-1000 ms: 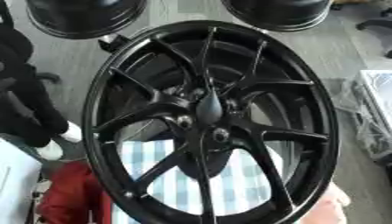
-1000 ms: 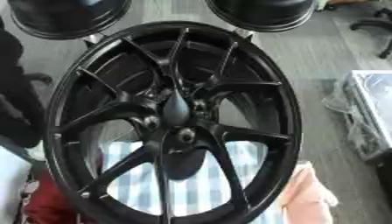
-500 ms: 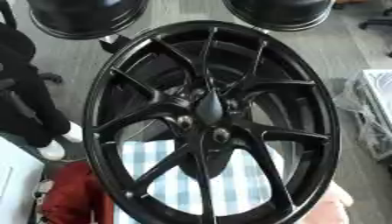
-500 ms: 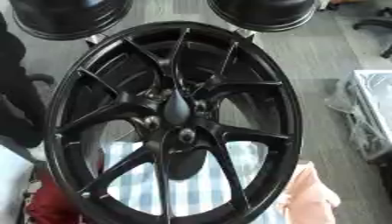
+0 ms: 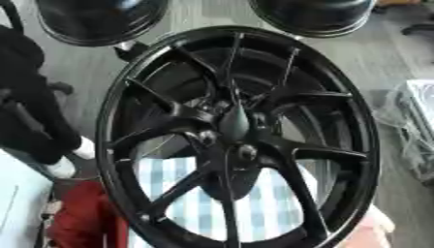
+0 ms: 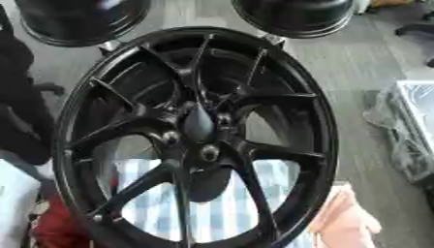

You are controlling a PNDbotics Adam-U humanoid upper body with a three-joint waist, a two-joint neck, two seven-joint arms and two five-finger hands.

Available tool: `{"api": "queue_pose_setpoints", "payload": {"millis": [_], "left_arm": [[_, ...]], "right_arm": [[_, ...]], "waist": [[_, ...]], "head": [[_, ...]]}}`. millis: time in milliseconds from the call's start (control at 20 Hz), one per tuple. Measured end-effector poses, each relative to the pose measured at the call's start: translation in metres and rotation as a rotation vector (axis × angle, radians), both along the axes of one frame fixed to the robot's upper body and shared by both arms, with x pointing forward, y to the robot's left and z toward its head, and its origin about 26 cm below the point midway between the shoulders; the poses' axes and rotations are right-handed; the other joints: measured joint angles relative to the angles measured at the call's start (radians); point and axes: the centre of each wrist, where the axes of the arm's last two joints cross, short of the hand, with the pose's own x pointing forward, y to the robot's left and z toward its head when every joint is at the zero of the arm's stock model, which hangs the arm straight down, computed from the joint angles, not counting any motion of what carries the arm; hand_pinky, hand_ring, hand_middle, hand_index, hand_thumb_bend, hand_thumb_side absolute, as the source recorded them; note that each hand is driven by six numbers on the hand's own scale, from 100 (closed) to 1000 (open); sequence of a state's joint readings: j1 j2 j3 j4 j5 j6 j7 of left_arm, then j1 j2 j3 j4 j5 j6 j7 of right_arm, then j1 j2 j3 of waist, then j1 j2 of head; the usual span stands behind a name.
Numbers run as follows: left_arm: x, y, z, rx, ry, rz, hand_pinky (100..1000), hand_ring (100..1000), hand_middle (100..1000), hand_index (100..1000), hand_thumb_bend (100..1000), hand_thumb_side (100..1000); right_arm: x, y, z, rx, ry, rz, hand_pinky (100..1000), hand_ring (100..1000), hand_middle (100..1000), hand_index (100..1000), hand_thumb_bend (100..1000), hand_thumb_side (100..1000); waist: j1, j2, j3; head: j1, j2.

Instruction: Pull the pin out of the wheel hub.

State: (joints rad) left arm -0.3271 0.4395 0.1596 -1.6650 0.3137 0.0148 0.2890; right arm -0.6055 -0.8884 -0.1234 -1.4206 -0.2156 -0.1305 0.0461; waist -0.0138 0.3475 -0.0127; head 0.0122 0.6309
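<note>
Nothing was seen to shift over the last second: the wheel (image 5: 127, 145) was left standing, a small round thing (image 5: 246, 153) was seen at its hub (image 5: 230, 127), and the left hand and right hand were not shown, so their state could not be told.

one spoked wheel (image 5: 127, 121), two dark round rims (image 6: 81, 19)

wheel hub (image 5: 236, 127) bottom rim cut off, pin too blurred to tell
</note>
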Motion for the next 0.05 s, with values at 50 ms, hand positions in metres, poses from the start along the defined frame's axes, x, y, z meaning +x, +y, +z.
{"api": "queue_pose_setpoints", "payload": {"millis": [50], "left_arm": [[0.0001,-0.0008,-0.0004,-0.001,0.001,-0.002,710,824,718,722,166,645]], "right_arm": [[0.0048,0.0093,-0.0020,0.038,0.001,0.022,772,736,655,748,100,598]], "waist": [[0.001,0.000,0.001]], "head": [[-0.001,0.000]]}}
